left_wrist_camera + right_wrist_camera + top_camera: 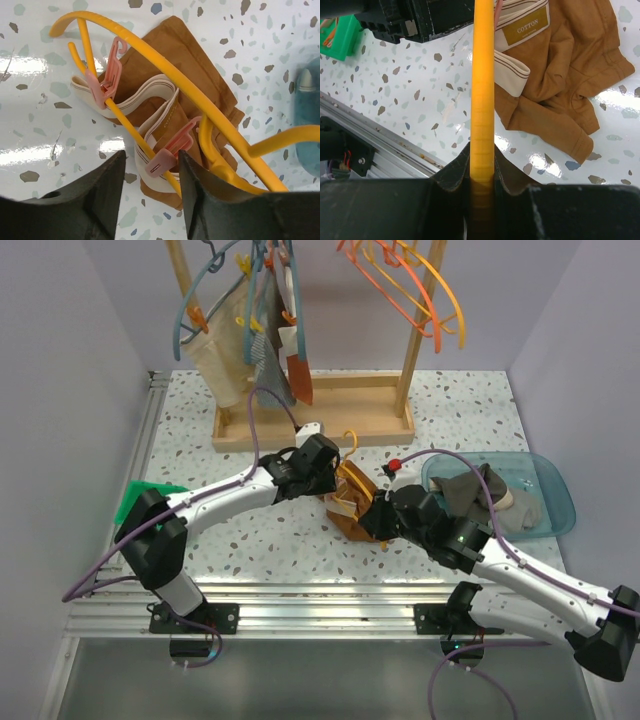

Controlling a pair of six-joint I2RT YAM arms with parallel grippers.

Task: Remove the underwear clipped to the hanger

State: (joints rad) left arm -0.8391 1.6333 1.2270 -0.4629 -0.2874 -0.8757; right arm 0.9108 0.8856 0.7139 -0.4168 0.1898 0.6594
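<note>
The right gripper [482,172] fills the bottom of its wrist view, its two jaws pressed tight on the yellow-orange bar of the hanger [482,75], which runs straight up toward 12 o'clock. At 2 o'clock from that grip, the underwear [560,75] lies crumpled on the speckled table [400,100], its pale waistband folded over and showing a "COTTON" label.

In the left wrist view, the left gripper [150,167] has its jaws parted. The end of a pink clip [162,157] sits in the gap between them, on the hanger's bar above the waistband; whether a finger touches it cannot be told. A second pink clip [107,75] sits empty on the bar at 10 o'clock.

From above, hanger and underwear lie together at the table's centre, between both grippers. A blue tray [555,480] of cloth sits at 3 o'clock, a wooden rack [310,425] at 12 o'clock and a green block [140,498] at 9 o'clock.
</note>
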